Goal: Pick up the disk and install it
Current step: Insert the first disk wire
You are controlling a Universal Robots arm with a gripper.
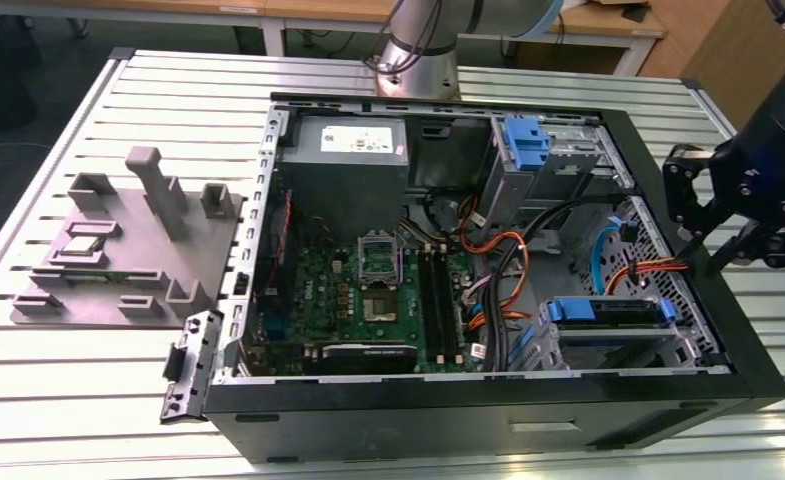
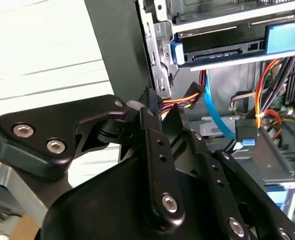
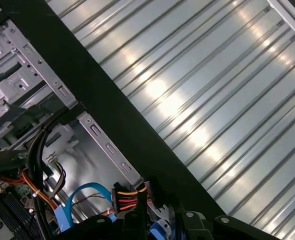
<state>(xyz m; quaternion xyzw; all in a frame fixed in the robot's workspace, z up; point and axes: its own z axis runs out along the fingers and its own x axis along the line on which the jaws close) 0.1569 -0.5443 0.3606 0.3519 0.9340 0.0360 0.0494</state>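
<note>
The disk [image 1: 606,311] sits in the drive bay at the near right corner of the open computer case [image 1: 492,405], and its blue carrier front shows. In the second wrist view the disk [image 2: 222,47] lies flat in the metal cage, with cables hanging below it. My gripper [image 1: 715,240] hovers at the case's right wall, on the exterior view's right, apart from the disk. Its black fingertips [image 2: 150,97] stand a little apart, and cables show through the gap between them. The gripper [image 3: 150,192] is part open and holds a black cable connector.
A narrow blue bracket [image 1: 526,140] stands in the upper cage beside the grey power supply [image 1: 345,145]. Orange and blue cables [image 1: 499,270] cross between the motherboard [image 1: 365,290] and the bays. A grey fixture [image 1: 125,245] rests on the slatted table [image 1: 72,375] at the exterior view's left.
</note>
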